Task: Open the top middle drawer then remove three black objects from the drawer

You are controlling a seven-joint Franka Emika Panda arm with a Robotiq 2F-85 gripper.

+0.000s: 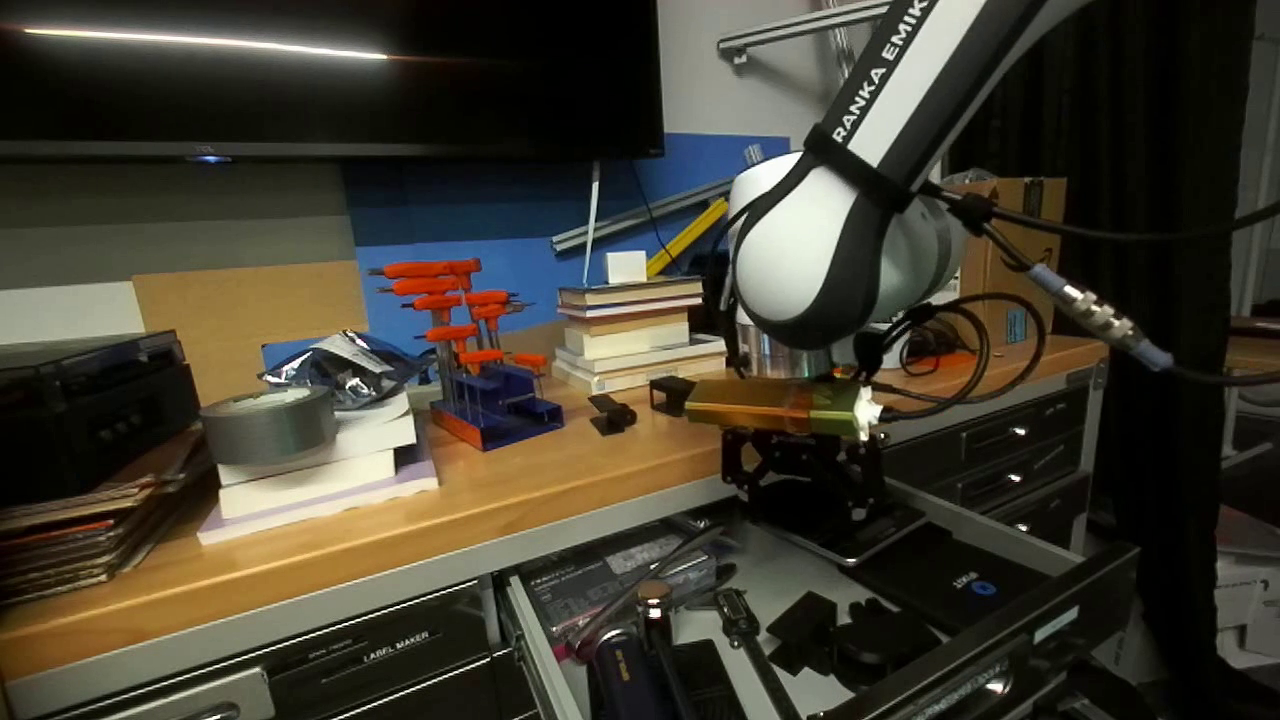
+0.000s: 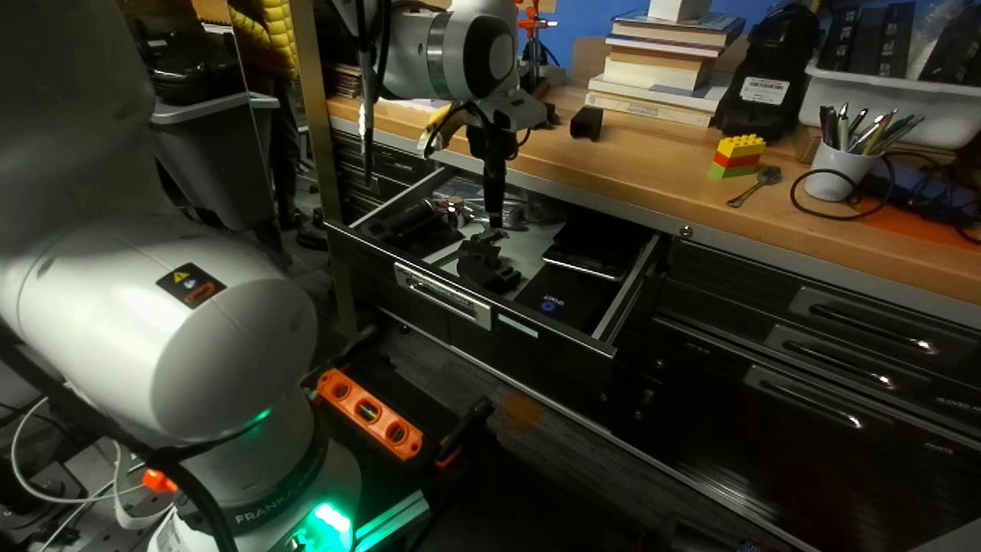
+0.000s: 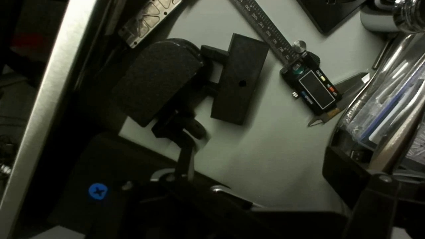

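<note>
The top middle drawer is pulled open; it also shows open in an exterior view. Inside lie a rounded black piece and a black rectangular block with a small hole; these black pieces also show in both exterior views. Two small black objects stand on the wooden worktop, a flat-based one and a blocky one. My gripper is open and empty, pointing down over the rear of the drawer. In the wrist view its fingers straddle bare drawer floor.
The drawer also holds a digital caliper, a flat black box, a silver-edged dark slab and bagged tools. On the worktop stand a book stack, a hex-key rack and a pen cup.
</note>
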